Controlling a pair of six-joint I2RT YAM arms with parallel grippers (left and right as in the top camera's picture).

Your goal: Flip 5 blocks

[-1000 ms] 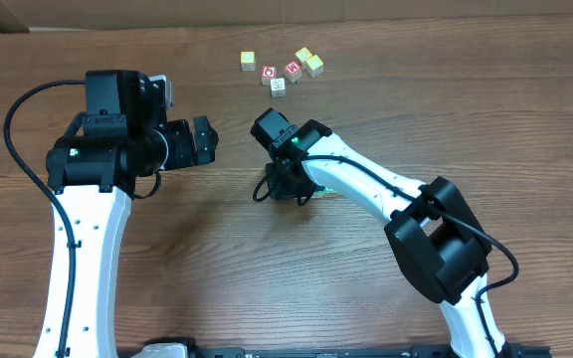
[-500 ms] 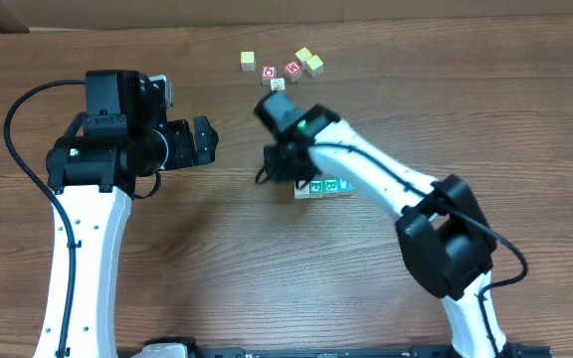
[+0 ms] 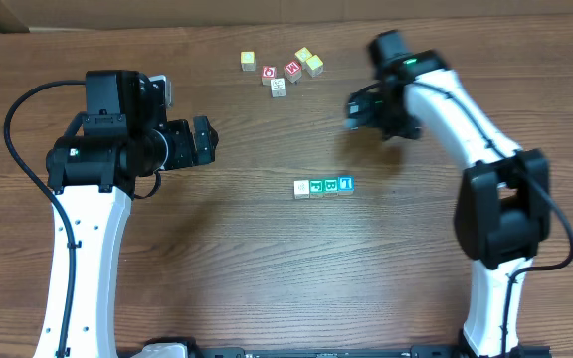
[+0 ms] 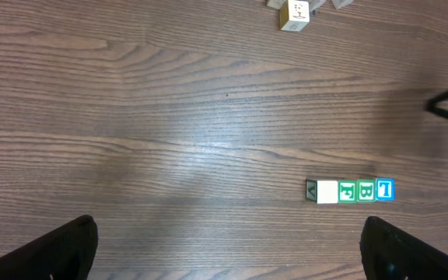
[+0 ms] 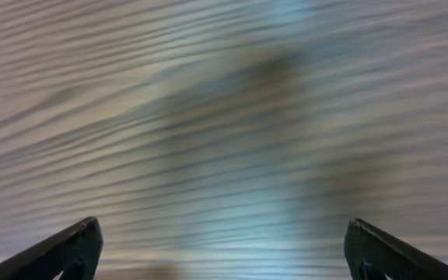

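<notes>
With the left gripper [image 3: 204, 140] and right gripper [image 3: 354, 107] both wide open and empty, a reach for the whitish block [image 3: 279, 87] just beside the red cubes [image 3: 270, 73] may knock them, or disturb the row of blocks [image 3: 323, 186] in the middle of the table [image 3: 267, 259].

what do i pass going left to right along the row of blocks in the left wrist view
whitish block → first green block → second green block → blue block

light was even and soft overhead. a pale sheen lay on the table [image 4: 185, 155] in the left wrist view; the right wrist view was motion-smeared (grain streaked).
</notes>
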